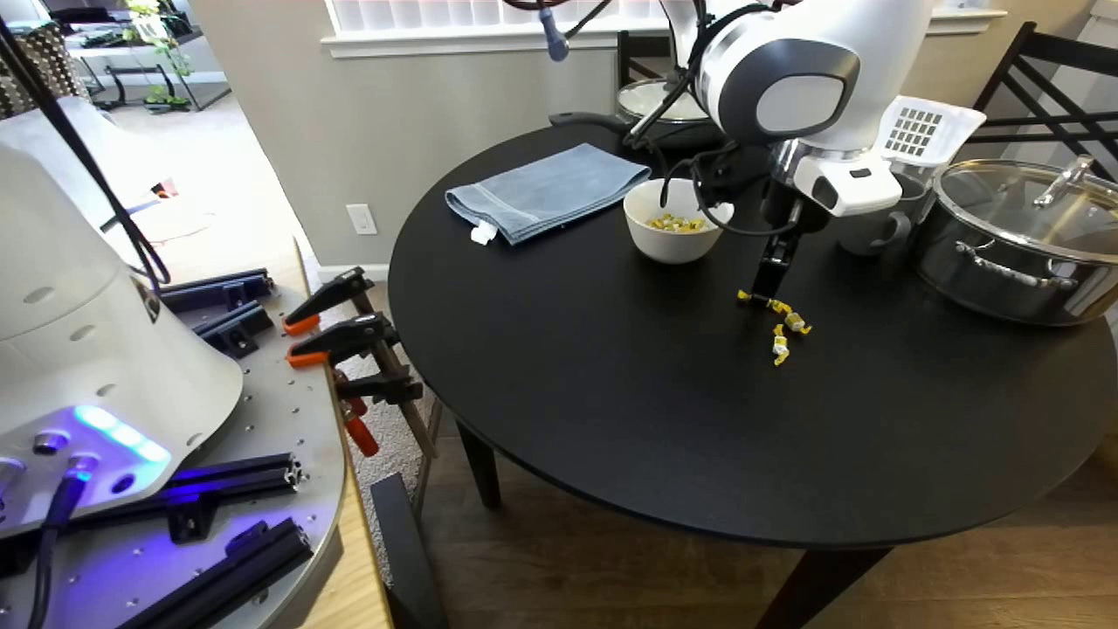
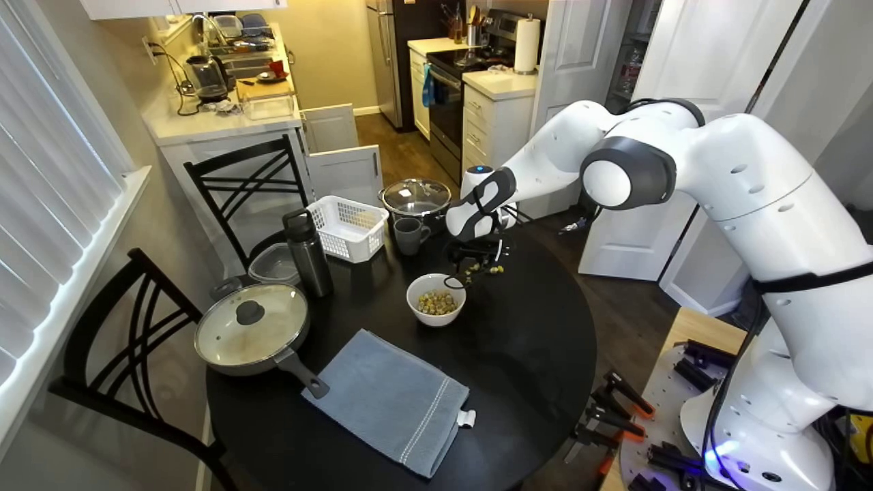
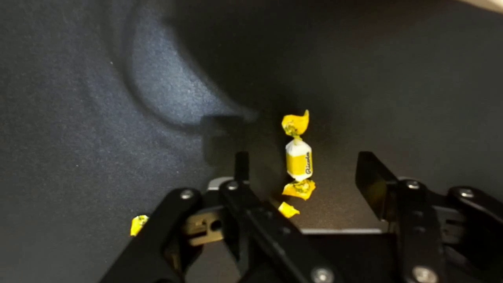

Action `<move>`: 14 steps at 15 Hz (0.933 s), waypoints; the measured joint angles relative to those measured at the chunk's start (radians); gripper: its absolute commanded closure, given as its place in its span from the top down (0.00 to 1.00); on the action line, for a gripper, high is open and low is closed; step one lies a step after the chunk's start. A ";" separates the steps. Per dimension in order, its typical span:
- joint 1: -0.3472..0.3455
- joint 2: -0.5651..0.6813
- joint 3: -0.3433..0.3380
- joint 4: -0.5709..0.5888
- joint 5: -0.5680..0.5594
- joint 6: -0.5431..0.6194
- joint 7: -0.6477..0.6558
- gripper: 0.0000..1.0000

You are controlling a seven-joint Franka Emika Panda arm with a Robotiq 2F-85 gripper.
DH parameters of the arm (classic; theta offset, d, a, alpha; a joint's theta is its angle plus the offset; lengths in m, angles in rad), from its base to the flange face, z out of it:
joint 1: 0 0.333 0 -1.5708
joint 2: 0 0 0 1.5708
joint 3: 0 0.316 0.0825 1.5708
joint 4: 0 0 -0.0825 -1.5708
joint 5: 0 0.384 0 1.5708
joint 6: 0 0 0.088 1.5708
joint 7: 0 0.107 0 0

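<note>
In the wrist view my gripper [image 3: 302,169] stands open over the black table [image 1: 611,376]. A wrapped candy [image 3: 299,159], yellow and white with twisted ends, lies between the two fingers with a gap on either side. Below it a yellow wrapper end [image 3: 288,210] shows, the rest hidden behind a finger. Another yellow wrapper tip [image 3: 138,225] peeks out left of the gripper. An exterior view has the gripper [image 1: 762,297] low at the tabletop among several loose candies [image 1: 780,344]. A white bowl [image 1: 671,234] with many such candies stands close by, seen in both exterior views.
A folded blue towel [image 2: 399,402] and a lidded pan [image 2: 252,324] lie beyond the bowl. A steel bottle [image 2: 310,259], white basket [image 2: 349,228], grey mug [image 2: 409,236] and glass-lidded pot [image 1: 1013,271] stand around the table's rim.
</note>
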 measured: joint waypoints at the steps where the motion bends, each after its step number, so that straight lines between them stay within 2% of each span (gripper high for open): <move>1: 0.000 0.003 0.000 0.000 0.000 0.000 0.000 0.56; 2: 0.000 0.007 0.000 0.000 0.000 0.000 0.000 0.55; 3: 0.000 0.012 0.001 0.000 0.000 0.000 0.000 0.50; 10: -0.001 0.023 -0.004 0.000 0.000 0.002 0.000 0.03; 12: -0.001 0.023 -0.006 0.000 0.000 0.006 0.000 0.00; 14: -0.001 0.019 -0.006 0.000 0.000 0.009 0.000 0.04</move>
